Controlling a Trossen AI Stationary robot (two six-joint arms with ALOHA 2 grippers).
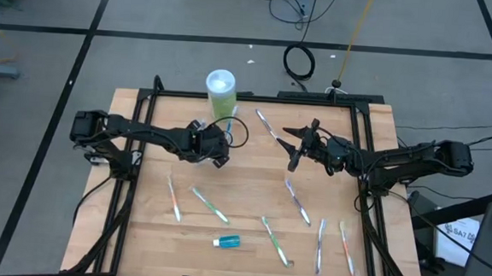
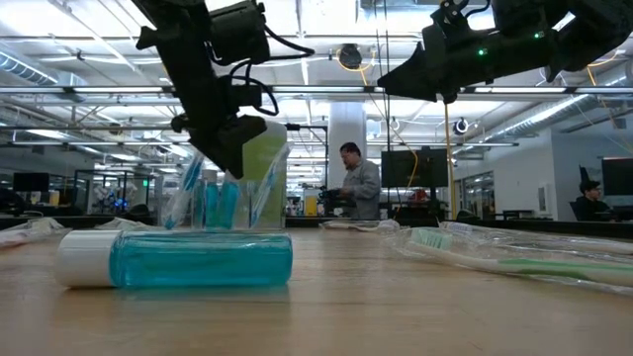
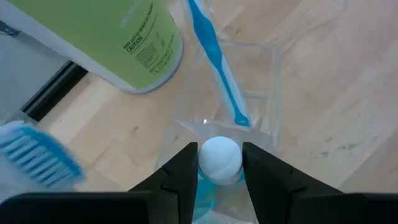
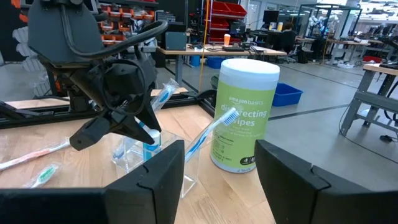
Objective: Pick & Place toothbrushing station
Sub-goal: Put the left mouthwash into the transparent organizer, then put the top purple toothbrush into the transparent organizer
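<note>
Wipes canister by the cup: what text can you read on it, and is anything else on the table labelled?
"amazonbasics": on the green wipes canister, right wrist view.
"disinfecting wipes": below that; a toothbrush covers its first letters.
"CAUTION": seems to be on the canister's side, left wrist view; small, not sure.
Other small print there: too small to read.
Small bottle of blue liquid: no label visible.
</note>
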